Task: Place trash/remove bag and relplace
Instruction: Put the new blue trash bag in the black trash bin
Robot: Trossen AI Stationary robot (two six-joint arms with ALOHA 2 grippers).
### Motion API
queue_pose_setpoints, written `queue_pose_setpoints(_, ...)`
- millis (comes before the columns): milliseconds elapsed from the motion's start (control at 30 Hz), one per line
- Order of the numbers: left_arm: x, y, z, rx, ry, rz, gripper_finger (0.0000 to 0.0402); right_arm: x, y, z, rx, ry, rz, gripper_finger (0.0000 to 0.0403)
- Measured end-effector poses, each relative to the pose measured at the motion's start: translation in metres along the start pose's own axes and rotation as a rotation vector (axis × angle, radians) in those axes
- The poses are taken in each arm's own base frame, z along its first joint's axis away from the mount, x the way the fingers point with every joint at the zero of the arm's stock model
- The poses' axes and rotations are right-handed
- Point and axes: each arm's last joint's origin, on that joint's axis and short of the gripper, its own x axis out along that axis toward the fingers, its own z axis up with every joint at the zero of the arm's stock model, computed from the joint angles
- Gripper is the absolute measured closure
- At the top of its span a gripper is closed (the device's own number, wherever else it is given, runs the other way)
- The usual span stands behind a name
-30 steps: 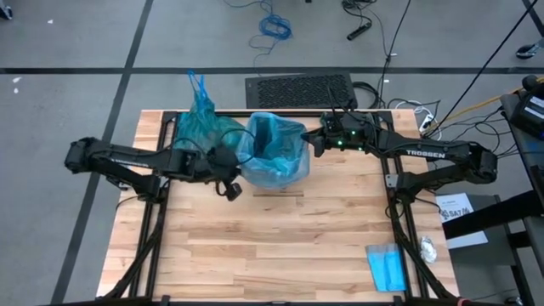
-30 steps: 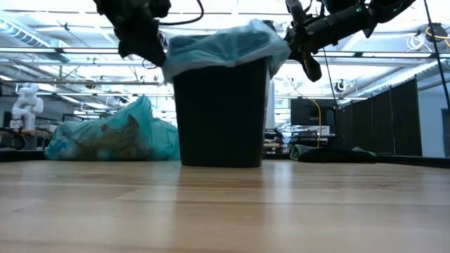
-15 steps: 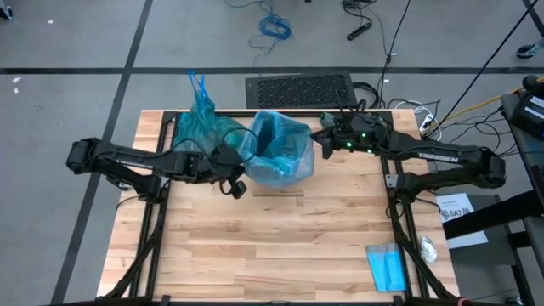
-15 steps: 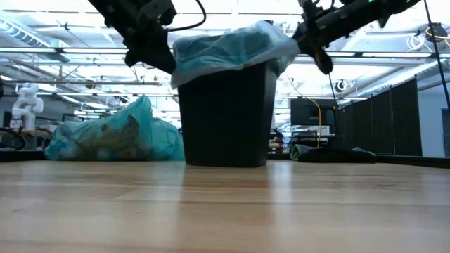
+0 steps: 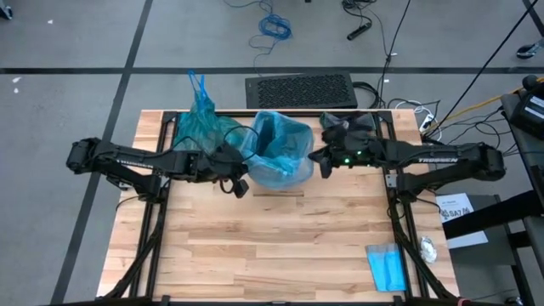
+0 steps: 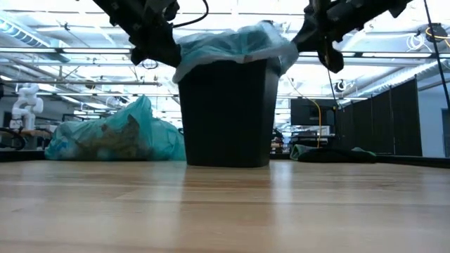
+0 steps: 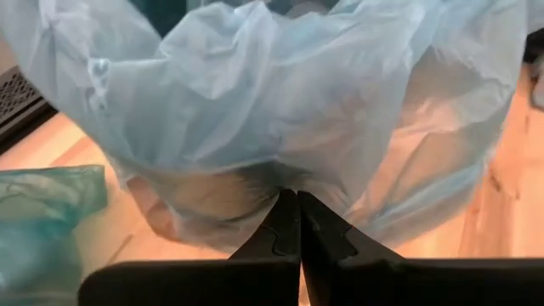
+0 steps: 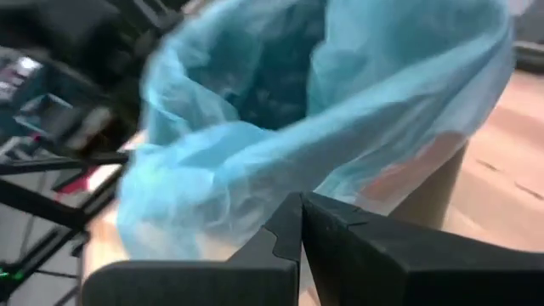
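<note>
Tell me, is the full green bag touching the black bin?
Cannot tell. In the low view the full green bag runs right up to the black bin with no visible gap, but it may just sit behind it. The high view doesn't settle it.

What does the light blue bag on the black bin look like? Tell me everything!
The light blue bag is thin, crinkly, see-through plastic. It lines the small black bin, and its top is folded loosely over the rim, hanging down the outside in wrinkles. Its mouth stands open. The bin stands upright near the table's far edge. The left gripper and right gripper, both shut, sit beside it.
</note>
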Motion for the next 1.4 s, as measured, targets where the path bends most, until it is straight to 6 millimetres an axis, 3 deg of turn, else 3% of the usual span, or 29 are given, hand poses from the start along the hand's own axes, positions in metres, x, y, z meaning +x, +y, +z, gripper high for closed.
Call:
queue_pose_setpoints(267, 0.011, -0.010, 0.005, -0.023, -0.034, -0.113, 0.0401, 0.030, -0.001, -0.014, -0.006, 0.073, -0.054, 0.0403)
queue_pose_setpoints(533, 0.039, -0.023, -0.003, -0.038, -0.012, -0.158, 0.0401, 0.040, -0.015, -0.011, -0.010, 0.088, -0.108, 0.0403)
queue_pose_setpoints(633, 0.037, -0.024, 0.000, -0.039, -0.025, -0.171, 0.0401, 0.035, -0.017, -0.008, -0.005, 0.086, -0.102, 0.0403)
queue_pose_setpoints(867, 0.010, -0.028, 0.021, -0.004, -0.110, -0.259, 0.0401, 0.001, -0.012, 0.000, 0.000, 0.046, -0.077, 0.0403)
queue_pose_setpoints(1067, 0.000, -0.029, 0.012, 0.032, -0.032, -0.256, 0.0401, -0.025, -0.008, 0.002, 0.000, -0.017, -0.085, 0.0403)
queue_pose_setpoints(1233, 0.001, -0.029, 0.002, 0.054, 0.050, -0.218, 0.0401, -0.032, 0.001, 0.013, -0.021, -0.126, -0.010, 0.0403)
queue_pose_setpoints(1400, -0.002, -0.033, 0.004, 0.040, 0.000, -0.199, 0.0401, -0.025, 0.022, 0.041, -0.125, -0.129, -0.013, 0.0403)
